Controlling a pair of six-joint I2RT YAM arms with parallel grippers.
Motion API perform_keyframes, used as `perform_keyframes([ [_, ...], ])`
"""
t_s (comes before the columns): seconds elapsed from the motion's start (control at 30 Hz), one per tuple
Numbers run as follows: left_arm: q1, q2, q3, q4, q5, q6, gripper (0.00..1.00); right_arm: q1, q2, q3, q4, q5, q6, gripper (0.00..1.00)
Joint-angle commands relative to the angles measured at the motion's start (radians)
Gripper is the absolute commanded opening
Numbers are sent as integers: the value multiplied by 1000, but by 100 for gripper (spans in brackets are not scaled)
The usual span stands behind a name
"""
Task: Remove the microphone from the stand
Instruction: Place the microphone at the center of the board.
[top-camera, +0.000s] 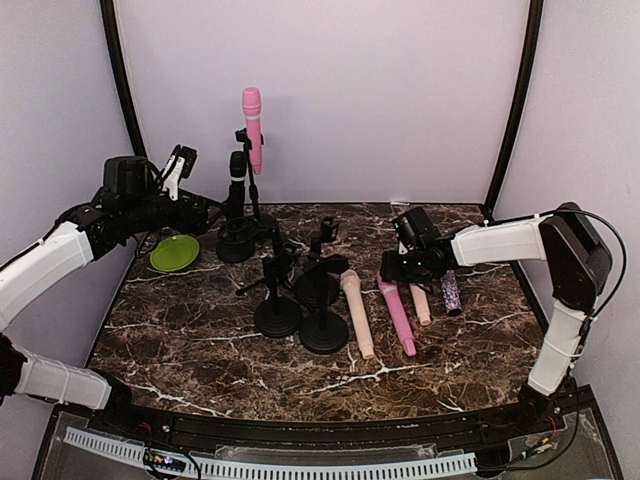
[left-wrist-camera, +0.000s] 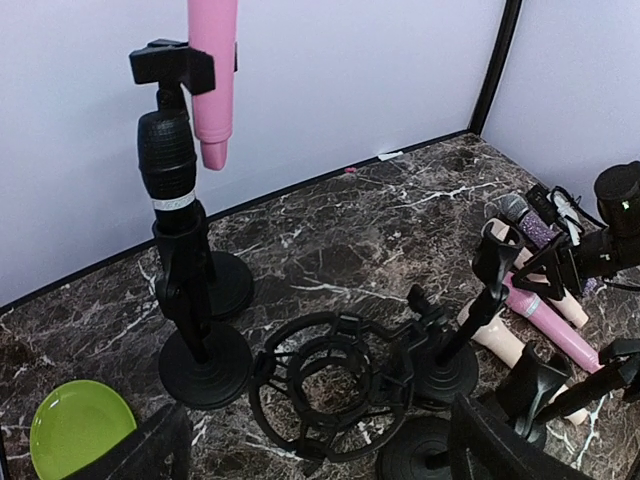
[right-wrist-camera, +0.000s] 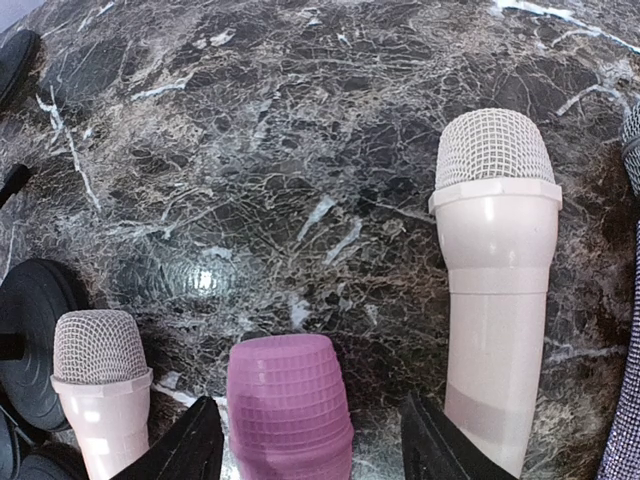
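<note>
A pink microphone (top-camera: 252, 115) stands upright in the clip of a black stand (top-camera: 250, 190) at the back left; it also shows in the left wrist view (left-wrist-camera: 213, 70). A black microphone (top-camera: 237, 170) sits in the stand beside it (left-wrist-camera: 168, 160). My left gripper (top-camera: 205, 212) is open and empty, left of these stands and apart from them (left-wrist-camera: 320, 450). My right gripper (top-camera: 400, 265) is open and low over the table. Its fingers straddle the head of a pink microphone (right-wrist-camera: 290, 400) lying flat, with gaps on both sides.
Several loose microphones lie right of centre: a beige one (top-camera: 357, 312), another beige one (top-camera: 420, 303), a purple glitter one (top-camera: 451, 292). Empty black stands (top-camera: 324, 310) and a shock mount (left-wrist-camera: 335, 385) fill the middle. A green plate (top-camera: 175, 252) lies at left.
</note>
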Motion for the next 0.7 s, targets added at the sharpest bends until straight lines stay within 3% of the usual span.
perform_keyframes([
  [0.0, 47, 10, -6, 43, 49, -46, 91, -6, -30, -9, 77, -14, 9, 63],
  [0.17, 105, 20, -15, 52, 45, -41, 92, -7, -111, -56, 132, -49, 3, 64],
  [0.3, 198, 54, -24, 91, 142, -102, 92, -11, -208, -102, 183, -101, -26, 68],
  [0.67, 226, 303, 97, 82, 142, 21, 85, -40, -481, -277, 369, -277, -48, 79],
])
